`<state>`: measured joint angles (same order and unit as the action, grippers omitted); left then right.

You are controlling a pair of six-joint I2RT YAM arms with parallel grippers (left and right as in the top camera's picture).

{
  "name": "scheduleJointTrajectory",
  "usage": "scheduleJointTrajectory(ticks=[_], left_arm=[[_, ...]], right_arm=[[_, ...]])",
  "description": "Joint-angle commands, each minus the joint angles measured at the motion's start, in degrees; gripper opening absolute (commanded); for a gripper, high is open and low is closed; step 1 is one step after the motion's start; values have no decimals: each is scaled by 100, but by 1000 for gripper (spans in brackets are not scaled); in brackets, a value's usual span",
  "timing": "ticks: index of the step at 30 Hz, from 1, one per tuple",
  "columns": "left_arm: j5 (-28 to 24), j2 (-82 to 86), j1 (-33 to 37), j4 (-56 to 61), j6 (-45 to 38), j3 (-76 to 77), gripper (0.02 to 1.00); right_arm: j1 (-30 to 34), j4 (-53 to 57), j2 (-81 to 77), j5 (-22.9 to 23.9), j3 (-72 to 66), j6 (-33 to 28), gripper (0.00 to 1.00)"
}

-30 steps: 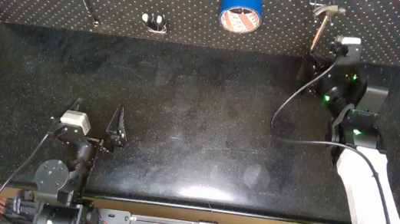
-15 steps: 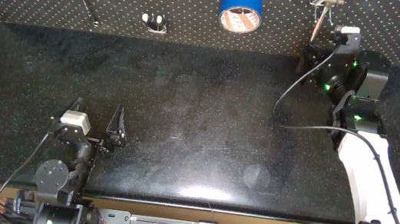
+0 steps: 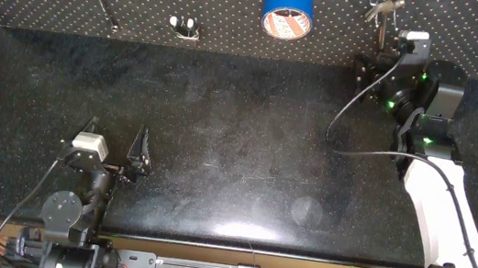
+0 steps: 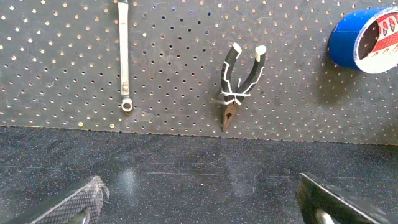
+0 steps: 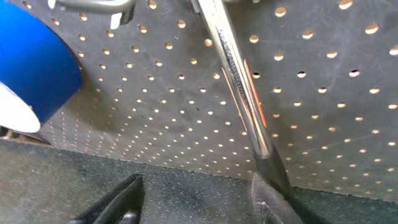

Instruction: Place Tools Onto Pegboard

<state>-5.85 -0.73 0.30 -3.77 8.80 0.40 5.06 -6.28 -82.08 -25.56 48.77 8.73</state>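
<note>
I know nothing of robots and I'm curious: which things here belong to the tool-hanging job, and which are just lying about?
Job: pegboard, hammer, wrench, pliers, tape, right gripper.
Just about: worktop, left gripper.
</note>
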Motion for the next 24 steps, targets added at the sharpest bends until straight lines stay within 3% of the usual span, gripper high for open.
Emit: scheduleJointTrajectory(ticks=[1, 6, 11, 19, 24], left_arm=[[-85, 55, 7, -35, -74, -9, 993], [-85, 55, 7, -35, -74, -9, 996], [-85, 55, 7, -35, -74, -9, 996], [-85, 55, 7, -35, -74, -9, 996], [-85, 55, 7, -35, -74, -9, 996]], right_arm=[[-37, -20, -9, -63, 149, -22, 917], [57, 72, 389, -22, -48, -46, 928], [258, 81, 1475, 750, -850, -57, 930], [706, 210, 4374, 979, -2702, -369, 932], [754, 1097, 6043, 1161, -3285, -363, 934]])
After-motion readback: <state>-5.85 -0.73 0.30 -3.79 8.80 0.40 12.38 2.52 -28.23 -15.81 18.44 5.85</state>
